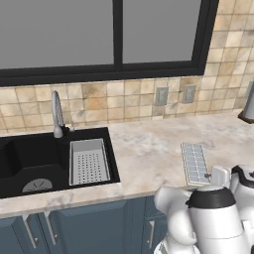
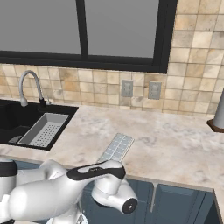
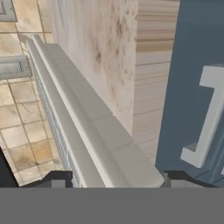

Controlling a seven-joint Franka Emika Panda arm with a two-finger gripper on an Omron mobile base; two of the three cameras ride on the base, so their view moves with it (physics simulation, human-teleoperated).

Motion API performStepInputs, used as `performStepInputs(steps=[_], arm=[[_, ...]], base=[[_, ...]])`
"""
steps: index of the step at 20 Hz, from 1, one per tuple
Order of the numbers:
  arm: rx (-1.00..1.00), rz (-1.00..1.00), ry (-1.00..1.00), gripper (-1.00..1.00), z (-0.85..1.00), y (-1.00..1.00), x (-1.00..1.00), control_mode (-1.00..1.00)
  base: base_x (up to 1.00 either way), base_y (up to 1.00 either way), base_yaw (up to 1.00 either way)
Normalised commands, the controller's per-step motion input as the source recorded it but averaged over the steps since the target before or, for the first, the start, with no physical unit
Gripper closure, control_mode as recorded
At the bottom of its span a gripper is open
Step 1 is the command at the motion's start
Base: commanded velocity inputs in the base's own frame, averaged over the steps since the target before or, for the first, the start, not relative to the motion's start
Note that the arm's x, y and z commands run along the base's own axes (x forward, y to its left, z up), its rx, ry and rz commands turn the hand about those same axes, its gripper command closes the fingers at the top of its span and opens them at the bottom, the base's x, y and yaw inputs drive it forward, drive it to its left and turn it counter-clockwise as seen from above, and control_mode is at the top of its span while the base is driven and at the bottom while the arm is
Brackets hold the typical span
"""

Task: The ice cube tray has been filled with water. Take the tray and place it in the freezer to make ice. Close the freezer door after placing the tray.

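Presently, notes at the counter edge.

Ice cube tray [image 1: 196, 163]: lies flat on the marble counter [image 1: 149, 149], near its front edge and well to the right of the black sink [image 1: 30, 158]; its near end sits right at the counter's lip.

Gripper [image 3: 113, 183]: down at the tray's near end, one dark fingertip [image 3: 54, 180] on each side of the tray's thickness. Jaws part-way in; whether the pads already press the tray, I cannot tell.

Water: faint pale-blue tint in the cells, uncovered.

Handling, my judgement: stiff, light plastic shell, made heavier and end-loaded by the fill. Smooth rim, likely slippery. Held by one end it will want to droop and tip.

Where to hold: across the long side rim, close to the near end, as the fingers now stand.

Risk: any tilt spills cells; keep it level, move slowly.

Strainer basket [image 1: 88, 161]: in the sink's right side, not the target.

Cabinet handle [image 3: 208, 118]: just below the counter lip, beside the gripper.
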Motion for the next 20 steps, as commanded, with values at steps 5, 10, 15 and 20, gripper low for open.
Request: performStepInputs(steps=[5,10,15,20], arm=[[0.00,0.00,0.00,1.00,0.00,0.00,0.00,-1.00],[0.00,0.00,0.00,1.00,0.02,0.00,-0.03,-1.00],[0.00,0.00,0.00,1.00,0.18,0.00,-0.20,-1.00],[0.00,0.00,0.00,1.00,0.27,0.00,-0.27,-1.00]], base=[[0.00,0.00,0.00],[0.00,0.00,0.00],[0.00,0.00,0.00],[0.00,0.00,0.00]])
